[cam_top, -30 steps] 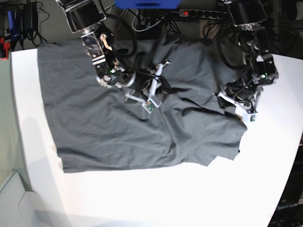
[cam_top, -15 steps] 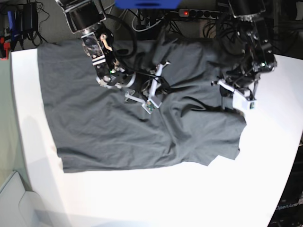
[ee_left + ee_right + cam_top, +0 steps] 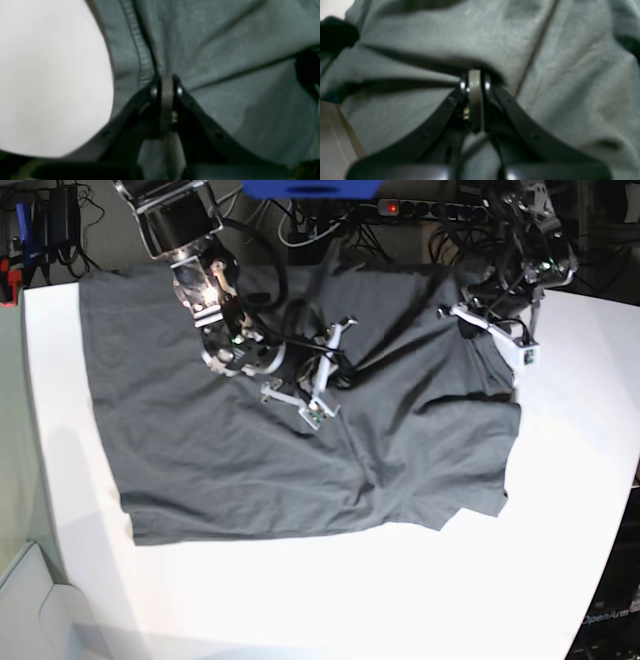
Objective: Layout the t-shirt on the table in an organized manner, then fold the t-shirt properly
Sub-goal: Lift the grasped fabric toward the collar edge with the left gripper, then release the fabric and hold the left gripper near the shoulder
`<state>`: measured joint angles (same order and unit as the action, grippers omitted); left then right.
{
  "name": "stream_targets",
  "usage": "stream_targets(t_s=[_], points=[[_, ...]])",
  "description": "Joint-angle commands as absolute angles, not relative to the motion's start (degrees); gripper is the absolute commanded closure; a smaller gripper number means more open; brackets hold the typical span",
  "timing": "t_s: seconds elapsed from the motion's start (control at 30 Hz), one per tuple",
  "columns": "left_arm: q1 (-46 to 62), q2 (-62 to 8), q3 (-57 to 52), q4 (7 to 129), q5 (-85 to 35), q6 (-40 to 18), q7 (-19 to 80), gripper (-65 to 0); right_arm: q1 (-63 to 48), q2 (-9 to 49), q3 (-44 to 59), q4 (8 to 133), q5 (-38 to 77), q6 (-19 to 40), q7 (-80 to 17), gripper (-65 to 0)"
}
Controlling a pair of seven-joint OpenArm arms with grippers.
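A: Where's the shirt rn?

B: Dark charcoal-grey wrinkly cotton t-shirt (image 3: 250, 450) lies spread over the big matte white bench (image 3: 330, 600), filling upper and mid frame in base view. Bottom hem is fairly straight; the right side is bunched w/ diagonal creases.

A: Claws?

B: Both clenched on cloth. Left claw (image 3: 166, 82) pinches a fold right by a stitched hem, bare bench at frame left. In base view it sits upper right, lifting that edge off the bench. Right claw (image 3: 475, 80) grips a ridge of fabric mid-shirt, centre of base view.

A: Why hold there?

B: Prob. to tension the cloth between two pinch pts so wrinkles pull flat. Layout isn't finished, folding not begun.
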<state>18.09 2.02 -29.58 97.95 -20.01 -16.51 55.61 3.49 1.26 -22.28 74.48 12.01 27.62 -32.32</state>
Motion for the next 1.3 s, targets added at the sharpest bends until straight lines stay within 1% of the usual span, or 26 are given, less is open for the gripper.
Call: stream_targets(t_s=[0.0, 0.33, 0.53, 0.7, 0.87, 1.03, 1.27], points=[[17.8, 1.7, -30.0, 99.5, -19.9, -16.7, 56.7, -0.9, 4.1, 1.4, -22.1, 74.9, 10.5, 26.5, -33.6, 0.0], [18.3, 1.7, -30.0, 109.9, -19.9, -16.4, 58.1, -0.9, 4.2, 1.4, -22.1, 74.9, 10.5, 26.5, -33.6, 0.0], [17.7, 1.7, -30.1, 113.7, -20.1, -16.5, 63.6, -0.9, 4.2, 1.5, -22.1, 74.9, 10.5, 26.5, -33.6, 0.0], [18.2, 1.5, -30.1, 114.1, -24.0, -16.4, 65.7, -0.9, 4.2, 1.5, -22.1, 74.9, 10.5, 26.5, -33.6, 0.0], [18.4, 1.4, -30.1, 113.7, -23.3, -16.4, 65.9, -0.9, 4.3, 1.5, -22.1, 74.9, 10.5, 26.5, -33.6, 0.0], [19.4, 1.6, -32.9, 113.5, -23.2, -16.4, 65.8, -0.9, 5.1, 1.6, -22.1, 74.8, 10.5, 26.5, -33.6, 0.0], [21.7, 1.7, -32.9, 113.5, -23.2, -16.4, 65.9, -0.9, 5.1, 1.5, -22.1, 74.9, 10.5, 26.5, -33.6, 0.0]])
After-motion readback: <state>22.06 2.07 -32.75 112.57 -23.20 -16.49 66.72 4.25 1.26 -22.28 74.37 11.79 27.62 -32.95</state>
